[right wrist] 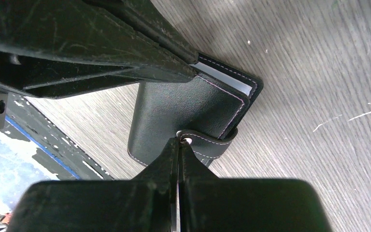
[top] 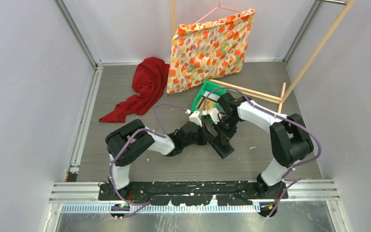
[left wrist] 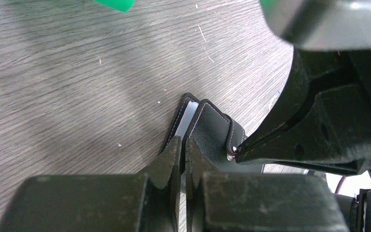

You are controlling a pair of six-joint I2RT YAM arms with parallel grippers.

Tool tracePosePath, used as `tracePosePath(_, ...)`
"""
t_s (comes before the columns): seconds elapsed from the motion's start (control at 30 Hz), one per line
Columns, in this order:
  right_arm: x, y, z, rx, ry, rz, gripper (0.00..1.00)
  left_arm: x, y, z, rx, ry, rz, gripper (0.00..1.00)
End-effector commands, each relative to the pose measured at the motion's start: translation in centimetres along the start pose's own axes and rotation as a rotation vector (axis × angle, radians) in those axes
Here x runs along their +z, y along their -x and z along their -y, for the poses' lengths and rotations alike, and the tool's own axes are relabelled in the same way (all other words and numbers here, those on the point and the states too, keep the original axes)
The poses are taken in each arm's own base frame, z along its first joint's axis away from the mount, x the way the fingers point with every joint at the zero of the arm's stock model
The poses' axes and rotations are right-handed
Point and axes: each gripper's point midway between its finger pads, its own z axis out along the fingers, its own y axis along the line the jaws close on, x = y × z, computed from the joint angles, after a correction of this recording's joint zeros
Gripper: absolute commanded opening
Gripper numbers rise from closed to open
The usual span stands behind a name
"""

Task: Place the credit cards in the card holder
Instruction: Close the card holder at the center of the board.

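The black card holder (top: 225, 148) lies closed on the table between both arms. In the left wrist view my left gripper (left wrist: 184, 145) is shut on the edge of the card holder's (left wrist: 212, 128) cover, with a pale page edge (left wrist: 188, 116) showing beside it. In the right wrist view my right gripper (right wrist: 178, 143) is shut on the snap tab (right wrist: 212, 143) of the card holder (right wrist: 183, 113). The left gripper's fingers (right wrist: 125, 53) reach its far edge. No credit card shows clearly; a yellowish patch (top: 209, 103) lies in the green tray, half hidden by the right arm.
A green plastic tray (top: 206, 89) stands just behind the grippers. A red cloth (top: 145, 87) lies at the back left. A flowered pillowcase on a hanger (top: 207, 48) leans on the back wall. Wooden sticks (top: 256, 93) lie at the back right.
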Motion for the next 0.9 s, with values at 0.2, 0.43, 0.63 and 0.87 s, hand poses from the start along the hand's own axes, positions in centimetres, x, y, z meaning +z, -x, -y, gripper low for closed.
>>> tracePosePath(0.2,-0.8,0.4,-2.2,0.025,0.155,0.087,0.01,0.2,-1.4,-2.3,0.094,0.069,-0.038,0.00)
tracePosePath(0.43,-1.3,0.4,-1.8,0.039,0.148,0.104,0.01,0.3,-1.5,-2.2,0.094,0.067,-0.041,0.00)
tracePosePath(0.63,-0.9,0.1,-2.2,0.033,0.178,0.084,0.01,0.3,-1.5,-2.3,0.094,0.068,-0.042,0.00)
tracePosePath(0.87,0.3,-0.1,-2.8,0.014,0.181,0.036,0.01,0.3,-1.5,-2.1,0.094,0.064,-0.042,0.00)
